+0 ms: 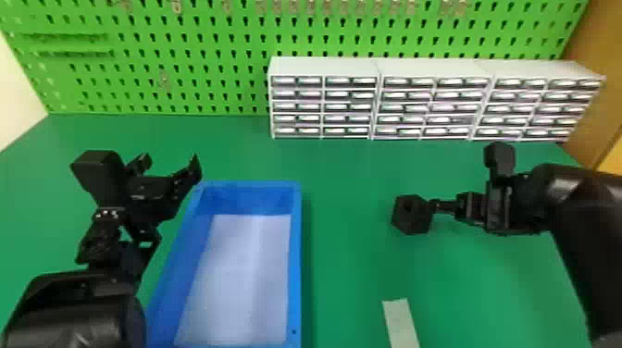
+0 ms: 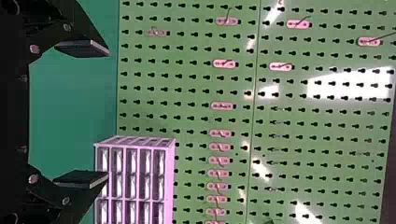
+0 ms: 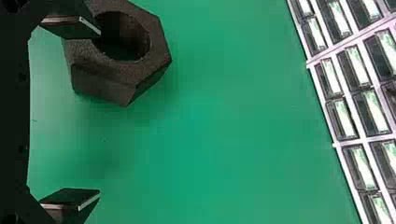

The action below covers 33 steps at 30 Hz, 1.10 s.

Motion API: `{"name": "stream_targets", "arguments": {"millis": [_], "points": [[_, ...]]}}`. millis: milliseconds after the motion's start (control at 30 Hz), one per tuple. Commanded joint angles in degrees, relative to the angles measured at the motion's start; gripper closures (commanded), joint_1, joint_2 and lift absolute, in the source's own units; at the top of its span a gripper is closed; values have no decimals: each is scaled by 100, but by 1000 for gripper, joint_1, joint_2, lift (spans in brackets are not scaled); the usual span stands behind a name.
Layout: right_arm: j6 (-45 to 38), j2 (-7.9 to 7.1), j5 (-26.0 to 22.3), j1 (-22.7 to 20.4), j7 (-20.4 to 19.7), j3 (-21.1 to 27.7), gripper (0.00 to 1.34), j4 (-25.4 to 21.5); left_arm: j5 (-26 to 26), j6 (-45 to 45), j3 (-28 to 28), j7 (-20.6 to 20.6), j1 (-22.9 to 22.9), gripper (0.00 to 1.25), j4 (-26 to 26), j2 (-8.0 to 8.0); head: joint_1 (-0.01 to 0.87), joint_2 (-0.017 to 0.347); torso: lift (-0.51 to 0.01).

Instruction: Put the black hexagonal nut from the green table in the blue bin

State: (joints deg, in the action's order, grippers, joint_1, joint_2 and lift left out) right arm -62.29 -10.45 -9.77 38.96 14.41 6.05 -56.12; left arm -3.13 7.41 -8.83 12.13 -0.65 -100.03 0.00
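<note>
My right gripper [image 1: 436, 206] is over the right half of the green table [image 1: 345, 185], its tip close beside the black hexagonal nut [image 1: 412, 222]. In the right wrist view the gripper [image 3: 99, 113] stands open; one finger overlaps the nut [image 3: 102, 84] near its hole, and green surface shows between the two fingers. The blue bin [image 1: 295, 259] stands left of the nut, a pale sheet covering its floor. At the bin's back left corner is my left gripper [image 1: 171, 164]. Seen from its own wrist, this gripper [image 2: 107, 114] is open, holding nothing.
White drawer cabinets [image 1: 379, 69] line the back right of the table, before a green pegboard [image 1: 185, 41]. A pale strip [image 1: 401, 319] lies near the front, right of the bin. The left forearm [image 1: 78, 310] is beside the bin's left front.
</note>
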Motion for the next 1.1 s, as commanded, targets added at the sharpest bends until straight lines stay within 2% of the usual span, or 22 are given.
{"name": "stream_targets", "arguments": {"millis": [0, 700, 1067], "points": [[-29, 8, 1, -29, 0, 37, 101, 4, -3, 7, -4, 0, -5, 329, 1, -15, 686, 51, -97], [-91, 17, -17, -187, 0, 90, 117, 4, -3, -2, -4, 0, -5, 329, 1, -15, 686, 51, -97], [-38, 26, -17, -29, 0, 98, 121, -4, 5, -2, 13, 0, -14, 329, 19, -15, 686, 51, -97]]}}
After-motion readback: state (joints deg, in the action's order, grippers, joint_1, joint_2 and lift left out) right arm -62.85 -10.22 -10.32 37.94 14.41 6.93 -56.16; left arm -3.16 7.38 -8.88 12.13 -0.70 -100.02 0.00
